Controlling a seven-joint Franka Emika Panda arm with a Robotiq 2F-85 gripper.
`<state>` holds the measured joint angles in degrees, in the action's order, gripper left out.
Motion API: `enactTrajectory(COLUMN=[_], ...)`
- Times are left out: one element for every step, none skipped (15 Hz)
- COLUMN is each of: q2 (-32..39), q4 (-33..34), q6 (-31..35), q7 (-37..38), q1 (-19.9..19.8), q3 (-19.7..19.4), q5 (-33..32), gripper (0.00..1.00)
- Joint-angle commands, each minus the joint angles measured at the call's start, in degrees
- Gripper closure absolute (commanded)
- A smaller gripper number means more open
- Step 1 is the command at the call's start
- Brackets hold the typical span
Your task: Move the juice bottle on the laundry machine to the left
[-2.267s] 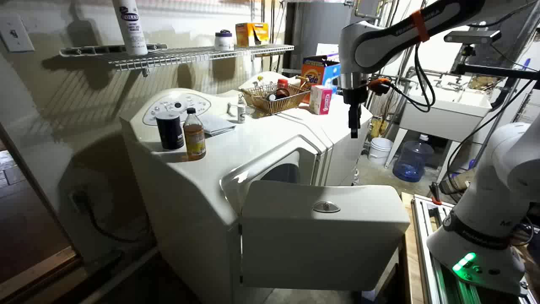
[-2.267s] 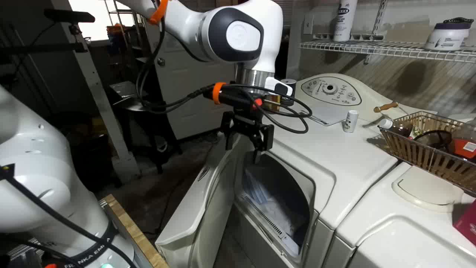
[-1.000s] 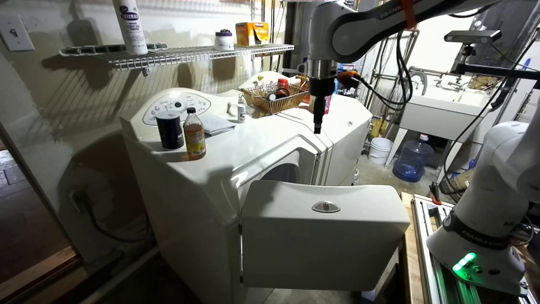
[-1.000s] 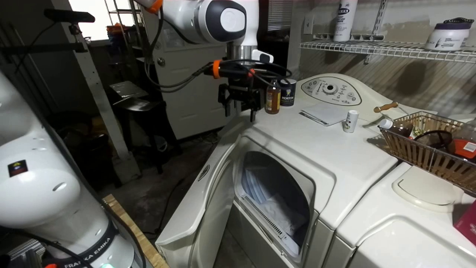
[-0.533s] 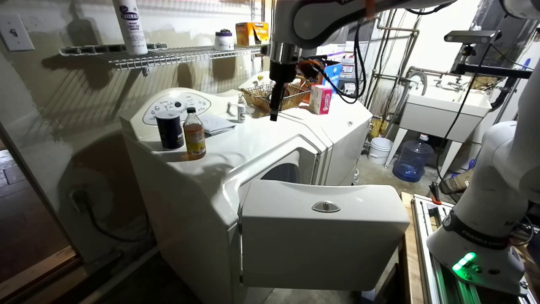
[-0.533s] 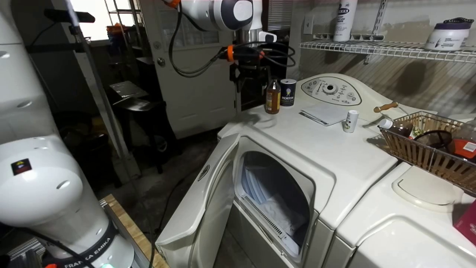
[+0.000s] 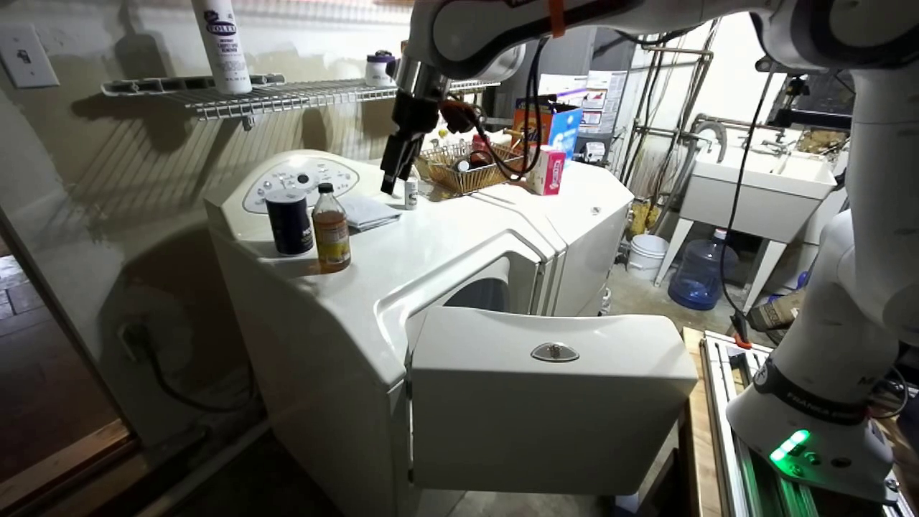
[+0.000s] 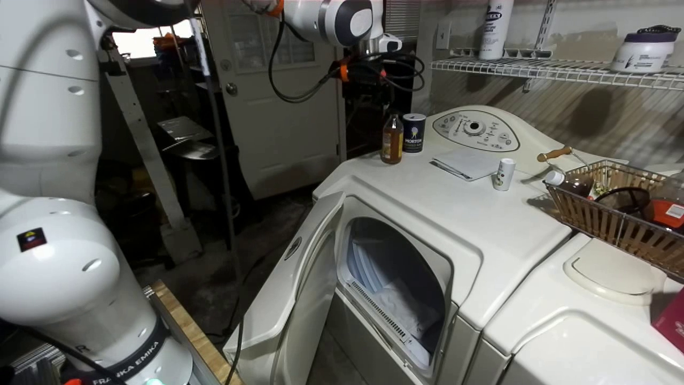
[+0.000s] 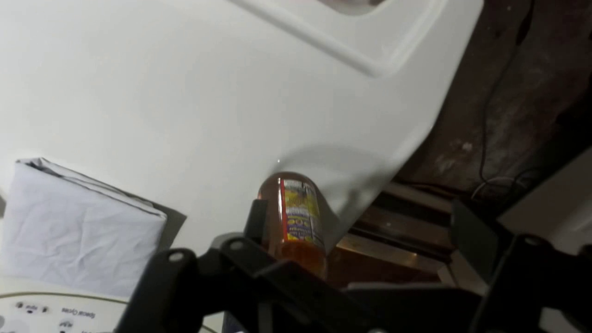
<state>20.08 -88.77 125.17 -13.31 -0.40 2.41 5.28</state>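
Note:
The juice bottle, amber with a yellow label and black cap, stands upright on the white laundry machine, near its left edge beside a dark cylinder. It also shows in an exterior view and the wrist view. My gripper hangs tilted above the machine, up and right of the bottle and apart from it. In the wrist view the gripper has its jaws wide apart and empty. There the bottle appears just inside the left finger, its upper part hidden by the gripper; the depth between them is unclear.
The dark cylinder stands close to the bottle. A folded cloth and a small white container lie behind on the machine, with a basket farther right. A wire shelf hangs above. The machine's door is open.
My gripper has moved left across the machine's top in an exterior view, nearer the bottle, and has gone from upright to tilted. The bottle has not moved.

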Motion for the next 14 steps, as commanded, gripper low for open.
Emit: enactTrajectory(q2=[9.7,11.5,13.4,15.0,16.8,18.2,19.7,21.0,22.3,23.5,24.7,26.0,26.9,27.9], q4=[12.7,15.1,17.6,19.9,22.0,24.1,25.9,27.6,29.2,30.6,31.8,33.2,34.2,35.2], q6=[1.8,2.0,2.7,3.3,4.6,4.6,4.7,4.9,5.4,5.6,6.2,6.3,6.8,7.1], q7=[4.3,5.6,6.8,8.2,9.9,10.5,11.2,12.1,12.7,13.3,13.7,14.0,14.2,14.2], q1=[0.0,0.0,0.2,0.2,0.4,0.4,0.3,0.4,0.4,0.5,0.7,0.7,0.7,0.8], q3=[1.1,1.3,1.2,1.5,1.3,1.5,1.6,1.6,1.6,1.6,1.4,1.5,1.5,1.5], q5=[2.6,2.9,3.4,3.3,3.2,3.0,3.1,3.0,2.9,2.7,2.4,2.4,2.3,2.3], gripper=[0.00,0.00,0.00,0.00,0.00,0.00,0.00,0.00,0.00,0.00,0.00,0.00,0.00,0.00])
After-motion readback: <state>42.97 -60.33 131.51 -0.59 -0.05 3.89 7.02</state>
